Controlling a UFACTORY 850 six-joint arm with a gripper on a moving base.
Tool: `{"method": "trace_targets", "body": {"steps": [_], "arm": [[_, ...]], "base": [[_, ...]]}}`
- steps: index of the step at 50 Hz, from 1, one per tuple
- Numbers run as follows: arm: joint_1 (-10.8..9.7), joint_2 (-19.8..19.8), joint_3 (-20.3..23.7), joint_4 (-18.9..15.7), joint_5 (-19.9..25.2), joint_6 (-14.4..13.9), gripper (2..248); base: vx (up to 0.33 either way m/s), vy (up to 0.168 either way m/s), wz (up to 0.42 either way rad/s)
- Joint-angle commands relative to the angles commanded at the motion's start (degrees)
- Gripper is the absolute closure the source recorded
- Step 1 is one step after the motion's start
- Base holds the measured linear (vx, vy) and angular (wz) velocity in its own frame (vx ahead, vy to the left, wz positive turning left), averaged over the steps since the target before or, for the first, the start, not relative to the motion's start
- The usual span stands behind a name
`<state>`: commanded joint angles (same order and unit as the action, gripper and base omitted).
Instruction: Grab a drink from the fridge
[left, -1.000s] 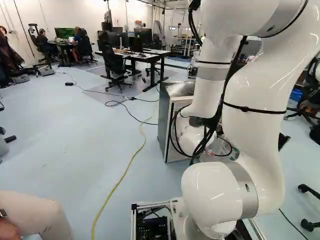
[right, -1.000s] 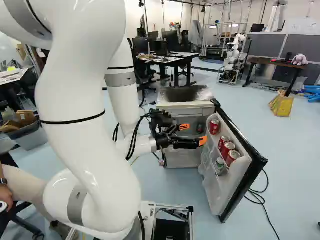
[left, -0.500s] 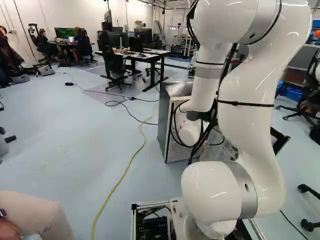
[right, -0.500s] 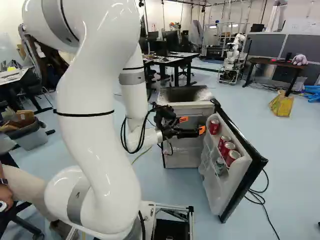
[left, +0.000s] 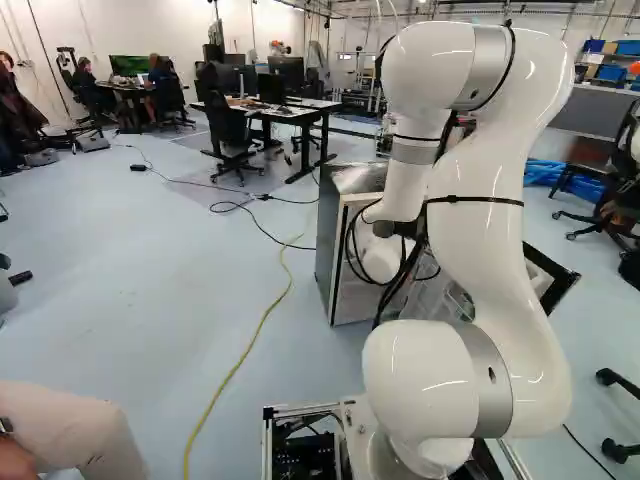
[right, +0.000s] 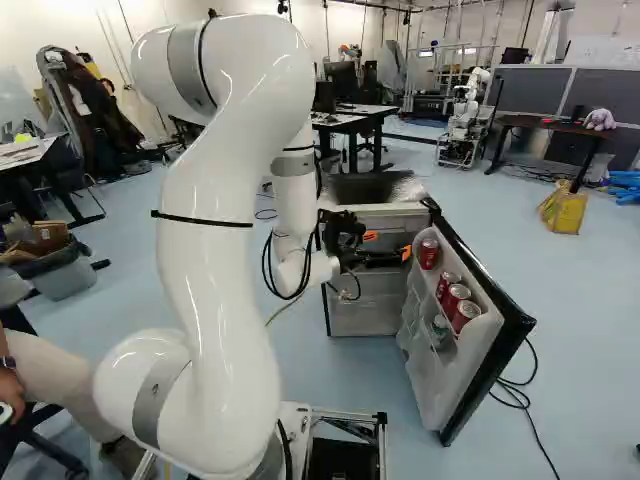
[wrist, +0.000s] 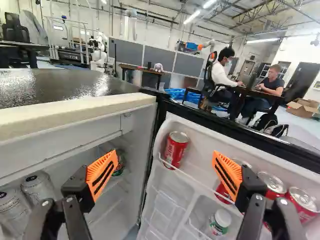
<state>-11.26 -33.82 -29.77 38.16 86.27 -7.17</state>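
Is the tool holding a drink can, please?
No, the tool is open, its orange pads standing wide apart with nothing gripped.

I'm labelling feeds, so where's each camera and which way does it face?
Left base view: behind the arm, left side, looking ahead, slightly down; arm right of middle, fridge beyond.
Right base view: behind, right side, looking likewise; arm left of middle.
Wrist view: on the wrist, looking along the gripper, fingers open, into the fridge.
All share the fridge; right base and wrist views also share red cans.
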Motion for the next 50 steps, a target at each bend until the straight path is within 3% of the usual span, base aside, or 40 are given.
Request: {"method": "trace_targets", "body": {"steps": [25,50], "arm": [[-4.9,-2.06,-3.13,-10.65,-3.8,0.0,3],[-7.3,1.39,2.24,-21.45,-9.82,0.0,3]], "base": [[0.0,0.0,0.0],[0.0,0.0,0.0]]}}
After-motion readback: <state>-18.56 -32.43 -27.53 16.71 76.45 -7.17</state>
